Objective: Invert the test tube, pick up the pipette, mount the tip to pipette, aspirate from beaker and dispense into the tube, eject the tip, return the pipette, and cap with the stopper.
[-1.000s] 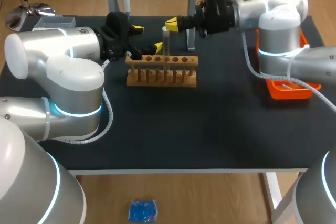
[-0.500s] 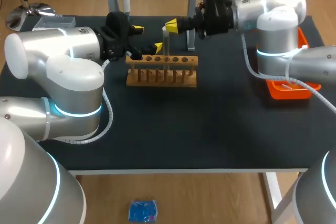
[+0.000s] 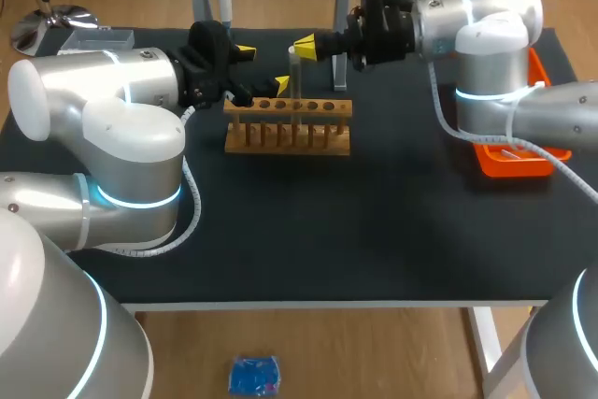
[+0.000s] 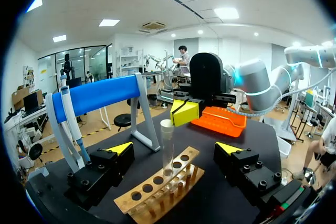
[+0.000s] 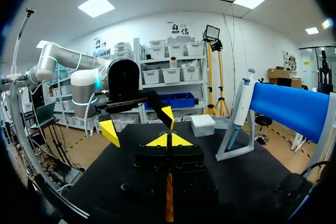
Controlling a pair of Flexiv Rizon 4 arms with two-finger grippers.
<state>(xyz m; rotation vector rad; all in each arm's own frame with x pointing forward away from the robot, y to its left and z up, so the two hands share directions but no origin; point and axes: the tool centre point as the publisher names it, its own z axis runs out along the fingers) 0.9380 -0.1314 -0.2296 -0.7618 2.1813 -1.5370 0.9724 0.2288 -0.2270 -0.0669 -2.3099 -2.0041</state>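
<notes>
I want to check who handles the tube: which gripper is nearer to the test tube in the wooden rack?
Right. The right gripper is closed beside the top of the test tube; the left gripper stands open beside the left end of the rack, apart from the tube.

A clear test tube (image 3: 295, 81) stands upright in the wooden rack (image 3: 288, 140).

Left arm (image 3: 112, 91) jaws wide, right arm (image 3: 472, 16) jaws closed (tips touching)
</notes>
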